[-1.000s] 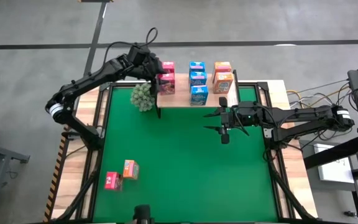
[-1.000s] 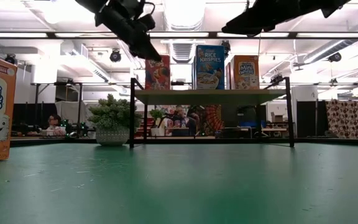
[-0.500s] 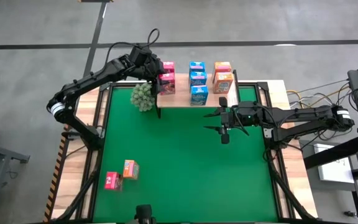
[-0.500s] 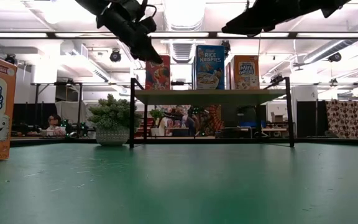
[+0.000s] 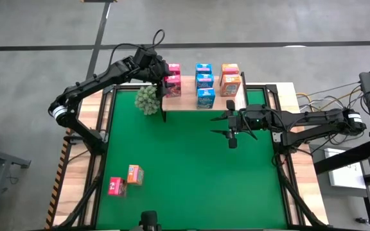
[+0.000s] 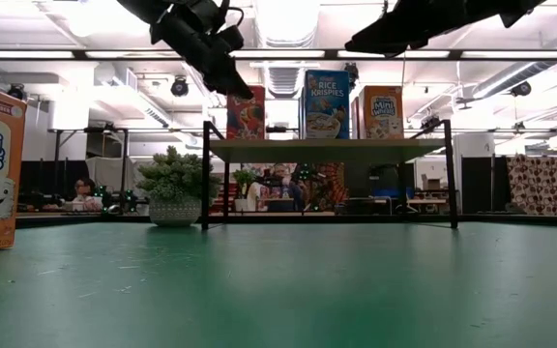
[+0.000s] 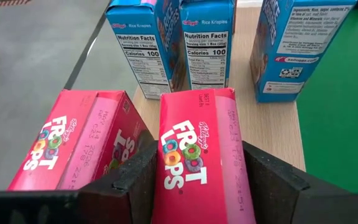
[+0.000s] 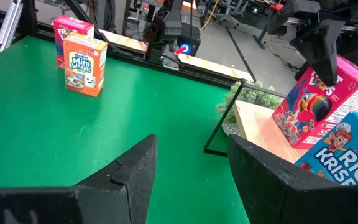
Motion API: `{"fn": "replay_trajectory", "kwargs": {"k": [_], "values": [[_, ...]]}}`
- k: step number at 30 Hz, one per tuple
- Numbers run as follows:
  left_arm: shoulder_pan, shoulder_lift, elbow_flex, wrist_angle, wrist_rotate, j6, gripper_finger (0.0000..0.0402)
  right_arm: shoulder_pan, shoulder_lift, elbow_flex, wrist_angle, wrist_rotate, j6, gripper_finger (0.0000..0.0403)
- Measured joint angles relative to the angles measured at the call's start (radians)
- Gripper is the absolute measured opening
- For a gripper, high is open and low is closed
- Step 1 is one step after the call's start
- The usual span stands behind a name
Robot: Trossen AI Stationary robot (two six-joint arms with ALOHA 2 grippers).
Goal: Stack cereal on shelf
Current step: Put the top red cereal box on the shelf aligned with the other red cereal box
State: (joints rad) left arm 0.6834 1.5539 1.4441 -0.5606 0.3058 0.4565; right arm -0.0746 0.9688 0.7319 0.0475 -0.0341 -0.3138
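On the shelf (image 5: 201,101) stand seven cereal boxes, two pink-red, three blue, two orange, the left gripper (image 7: 194,177) clamped around a pink-red Froot Loops box (image 7: 201,162), while the right wrist view shows the spread-open right gripper (image 8: 188,168) facing two boxes (image 8: 79,53) across the green mat (image 5: 185,167).
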Motion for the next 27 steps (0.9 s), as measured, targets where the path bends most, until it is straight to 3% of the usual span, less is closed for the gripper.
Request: {"fn": "replay_trajectory", "kwargs": {"k": [11,19,27], "values": [[0.000,-0.001,0.000,0.000,-0.001,0.003,0.0228,0.000,0.000,0.000,-0.011,0.000,0.000,0.0185],[-0.003,-0.042,0.022,-0.024,-0.003,0.006,0.0233,0.000,0.000,0.000,-0.013,0.000,0.000,0.0185],[-0.028,-0.053,0.169,-0.230,-0.001,-0.006,0.0233,0.000,0.000,0.000,-0.013,0.000,0.000,0.0185]]}}
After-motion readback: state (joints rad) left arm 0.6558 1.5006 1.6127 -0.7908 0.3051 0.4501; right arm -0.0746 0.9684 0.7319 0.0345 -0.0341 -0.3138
